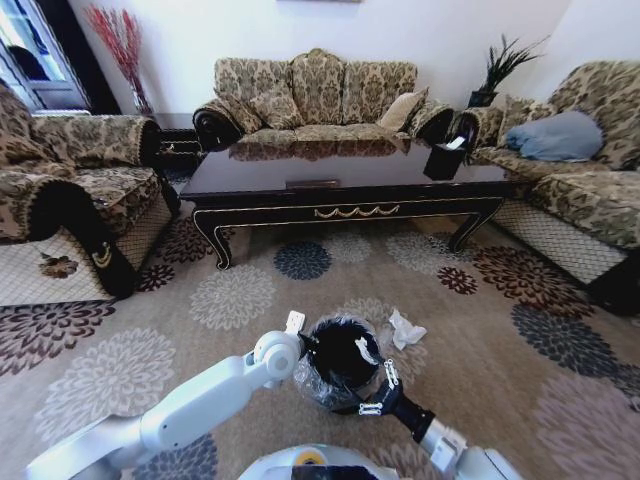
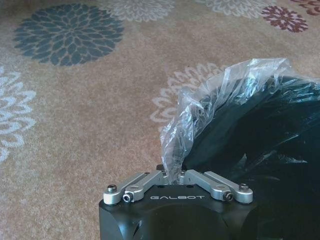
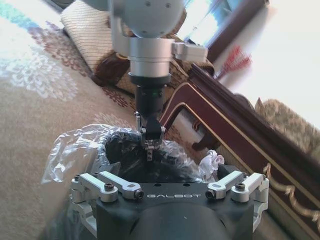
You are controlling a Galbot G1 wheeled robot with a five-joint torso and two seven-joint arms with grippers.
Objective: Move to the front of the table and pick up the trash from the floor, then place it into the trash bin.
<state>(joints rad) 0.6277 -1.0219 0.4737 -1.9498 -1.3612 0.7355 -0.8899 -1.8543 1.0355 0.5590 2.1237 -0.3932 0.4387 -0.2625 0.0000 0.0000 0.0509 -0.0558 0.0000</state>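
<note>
The black trash bin [image 1: 338,362] stands on the flower-patterned carpet [image 1: 180,300] between the two arms, well short of the dark coffee surface [image 1: 340,170], with open carpet on all sides of it. The left end effector [image 1: 308,340] is clenched on the clear plastic liner [image 2: 210,110] at the bin's left rim, while the right end effector [image 1: 374,392] sits at the opposite rim with its fingers spread. A crumpled white tissue [image 1: 404,328] lies on the carpet just beside the bin
</note>
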